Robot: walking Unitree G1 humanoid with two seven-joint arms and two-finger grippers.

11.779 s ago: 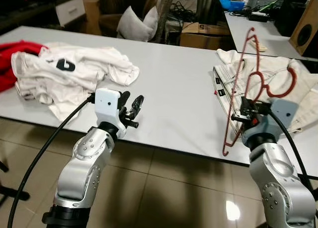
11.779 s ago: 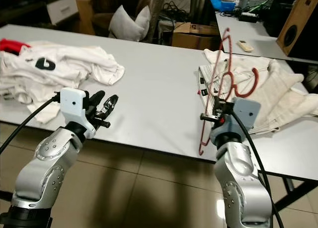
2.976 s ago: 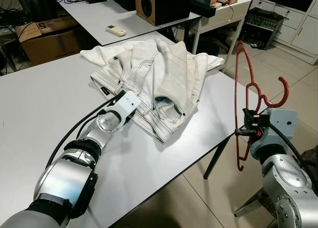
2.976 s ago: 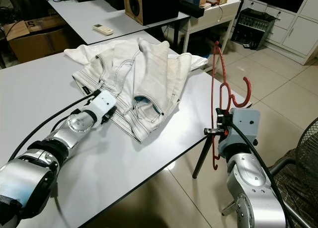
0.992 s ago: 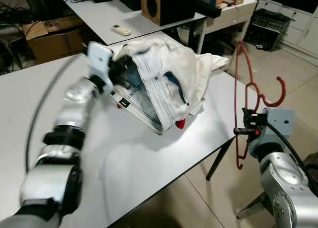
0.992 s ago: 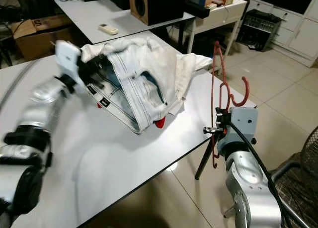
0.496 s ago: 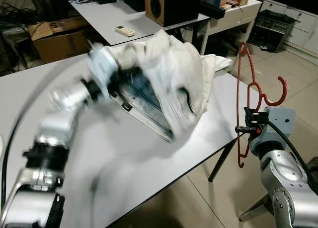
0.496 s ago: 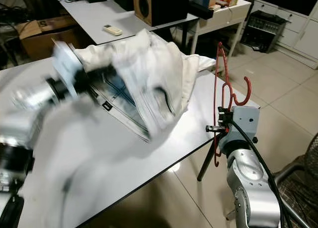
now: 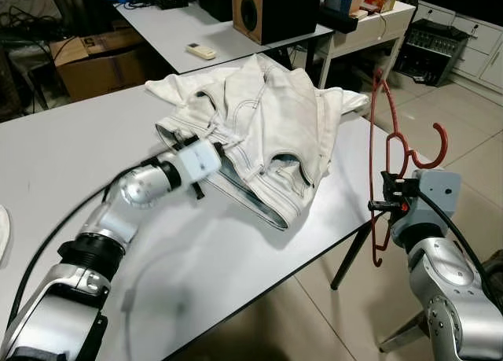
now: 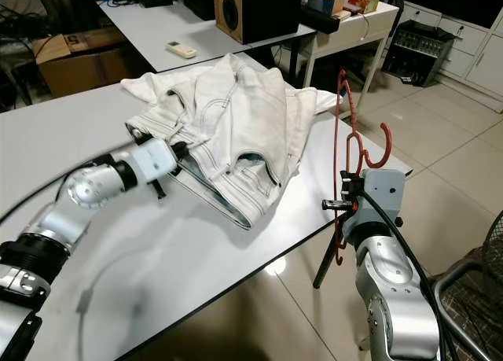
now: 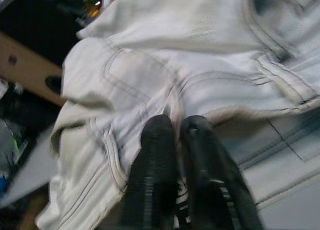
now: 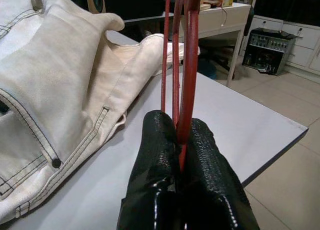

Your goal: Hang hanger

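A pair of white jeans (image 9: 267,117) lies crumpled on the white table (image 9: 236,251), near its right corner. My left gripper (image 9: 217,152) lies low on the table at the jeans' waistband. In the left wrist view its fingers (image 11: 159,135) are pressed together with the waistband cloth (image 11: 150,74) pinched at their tips. My right gripper (image 9: 384,196) is off the table's right edge, shut on a red hanger (image 9: 389,145) near its neck. The hanger stands upright with its hook (image 9: 438,145) pointing right. The right wrist view shows the red hanger rods (image 12: 186,54) clamped between the fingers (image 12: 157,140).
A second table (image 9: 181,31) behind carries a remote (image 9: 198,52) and a wooden speaker (image 9: 271,7). A cardboard box (image 9: 94,58) sits on the floor at the back left. Tiled floor (image 9: 464,117) and a low white cabinet (image 9: 471,50) lie to the right.
My left gripper swung the jeans' waistband up off the table and has brought it back down; the jeans lie flatter now. My right gripper has kept holding the hanger in place.
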